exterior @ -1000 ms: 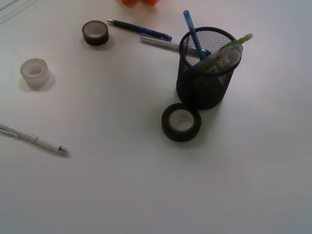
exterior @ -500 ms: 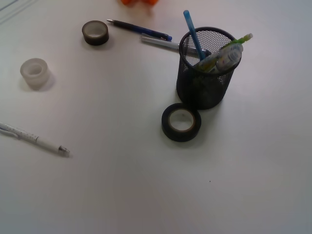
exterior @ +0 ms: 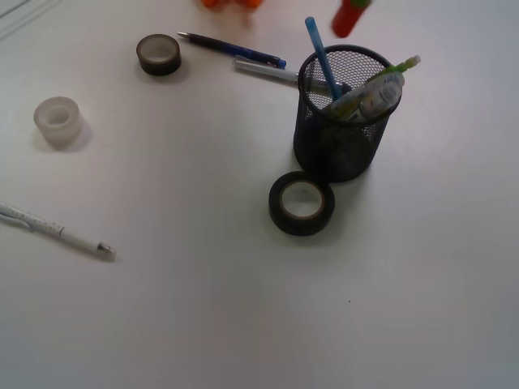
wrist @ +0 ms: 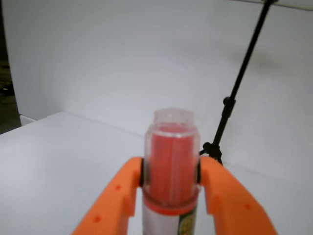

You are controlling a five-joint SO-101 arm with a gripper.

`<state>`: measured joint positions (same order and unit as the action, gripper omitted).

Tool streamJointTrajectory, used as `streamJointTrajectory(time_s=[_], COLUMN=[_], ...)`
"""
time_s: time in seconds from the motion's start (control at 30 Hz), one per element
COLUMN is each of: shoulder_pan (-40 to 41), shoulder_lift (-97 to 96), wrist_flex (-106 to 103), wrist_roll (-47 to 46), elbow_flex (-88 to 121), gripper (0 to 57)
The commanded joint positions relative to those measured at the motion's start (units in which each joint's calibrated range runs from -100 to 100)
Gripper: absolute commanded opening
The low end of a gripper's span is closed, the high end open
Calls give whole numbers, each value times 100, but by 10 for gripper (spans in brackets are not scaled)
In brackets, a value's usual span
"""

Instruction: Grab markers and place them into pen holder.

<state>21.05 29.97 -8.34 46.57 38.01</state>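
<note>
Since half a second ago, a red-capped marker [exterior: 349,16] has come into the front view at the top edge, above and behind the pen holder [exterior: 340,121]; nothing else on the worktop [exterior: 203,308] has shifted. From the wrist camera the end effector [wrist: 170,171] is closed on this marker, one orange finger [wrist: 122,191] pressed against each side of its clear rear end, the cap end pointing down out of the wrist view. In the front view its long axis runs steeply, the red end lowest and tilted slightly left.

Two markers [exterior: 369,93] already lie in the pen holder, leaning right with their ends over the rim, next to one thin light-blue stick [exterior: 322,57] leaning left. That makes three markers in all. One black tape roll [exterior: 302,203] lies touching the holder's near side. Farther off are one brown tape roll [exterior: 158,53], one clear tape roll [exterior: 57,121], one blue pen [exterior: 231,49], one silver pen [exterior: 268,71] and one white pen [exterior: 61,233].
</note>
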Motion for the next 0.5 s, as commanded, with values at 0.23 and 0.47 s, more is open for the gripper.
streamJointTrajectory(time_s=[0.23, 0.47], shoulder_pan=[67, 44], shoulder_lift=[425, 382], wrist_flex=[-794, -1616], wrist_roll=[474, 493], elbow_flex=[1299, 1969], gripper=[6, 6])
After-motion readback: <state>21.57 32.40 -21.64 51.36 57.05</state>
